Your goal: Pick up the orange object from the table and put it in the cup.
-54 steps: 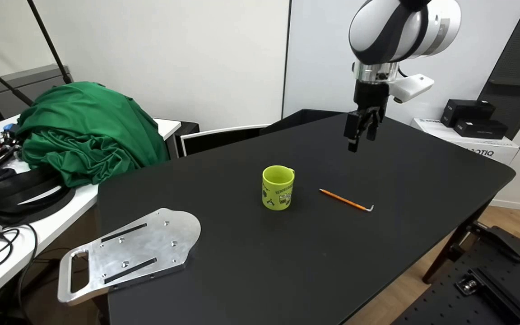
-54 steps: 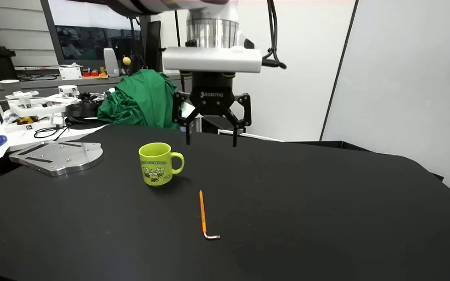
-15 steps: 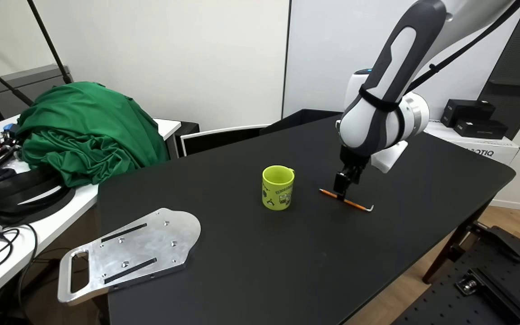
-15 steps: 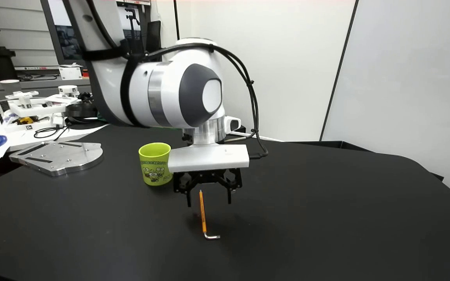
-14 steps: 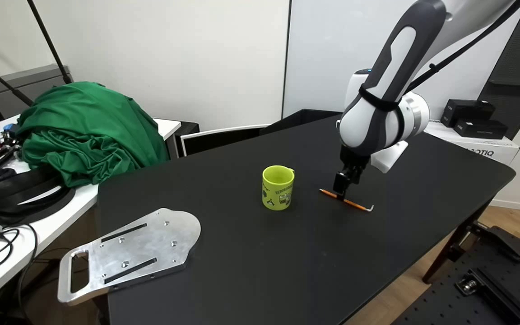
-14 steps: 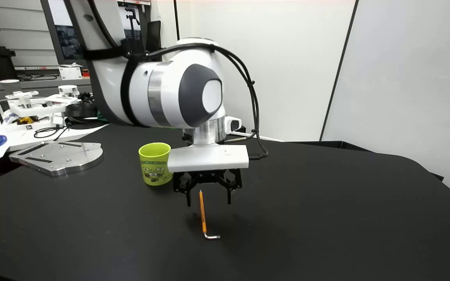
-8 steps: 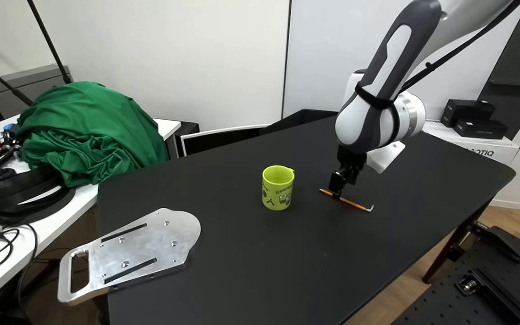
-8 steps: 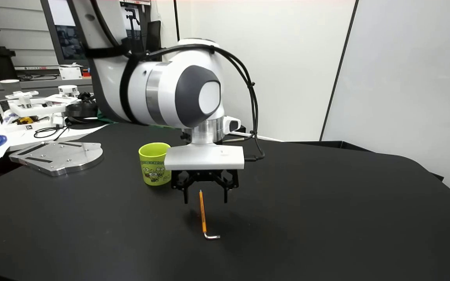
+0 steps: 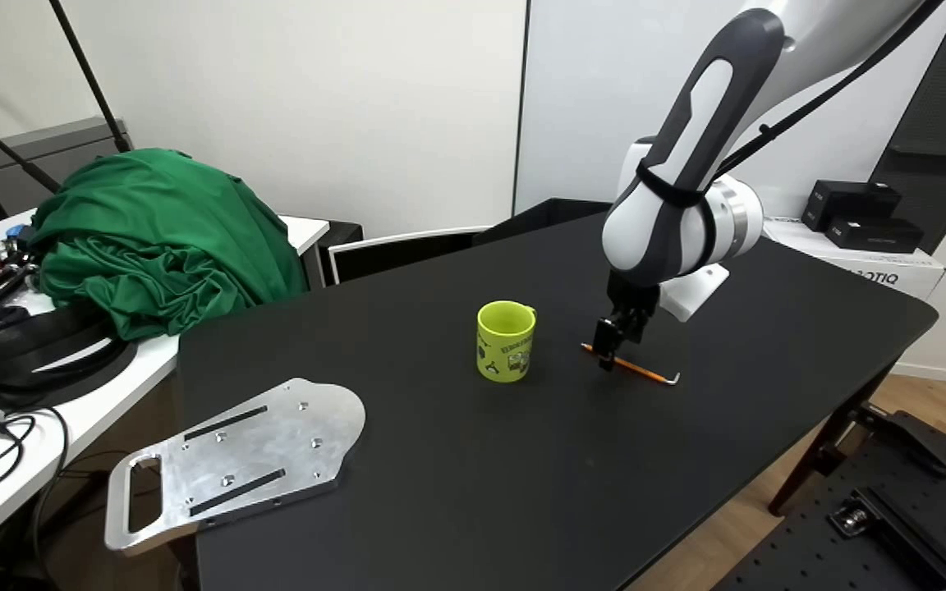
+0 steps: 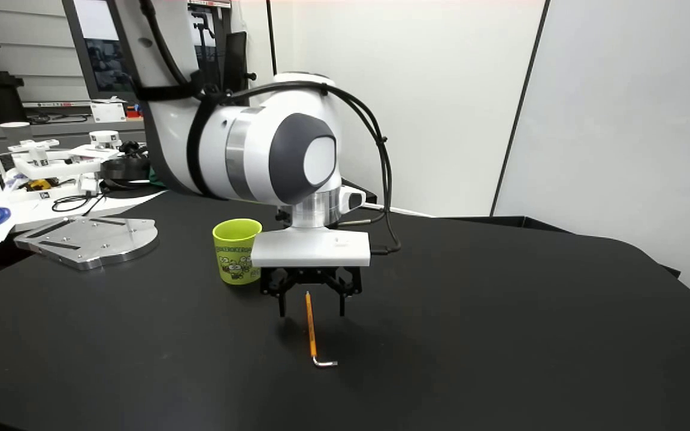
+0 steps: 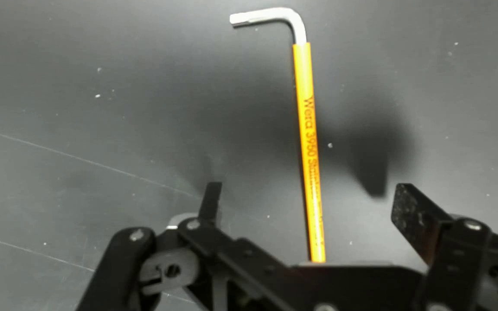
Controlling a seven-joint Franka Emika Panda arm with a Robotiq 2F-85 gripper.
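Note:
The orange object is a thin orange hex key with a bare silver bent end. It lies on the black table in both exterior views (image 9: pixel 644 373) (image 10: pixel 311 326) and in the wrist view (image 11: pixel 307 129). My gripper (image 10: pixel 312 313) is open and points down just above it. In the wrist view, the gripper's (image 11: pixel 308 185) fingers are on either side of the orange shaft, apart from it; the palm hides its straight end. The gripper also shows in an exterior view (image 9: pixel 606 364). The lime cup (image 9: pixel 506 353) stands upright beside the stick; the arm hides its handle in an exterior view (image 10: pixel 234 257).
A silver metal plate with a handle slot (image 9: pixel 251 451) lies at the table's edge beyond the cup. A green cloth heap (image 9: pixel 153 238) and cables are on a white side table. Black boxes (image 9: pixel 875 234) stand behind the table.
My gripper has come down from high above the table to the orange stick. In the last second it has shifted slightly toward the cup and lower. Stick and cup have not moved.

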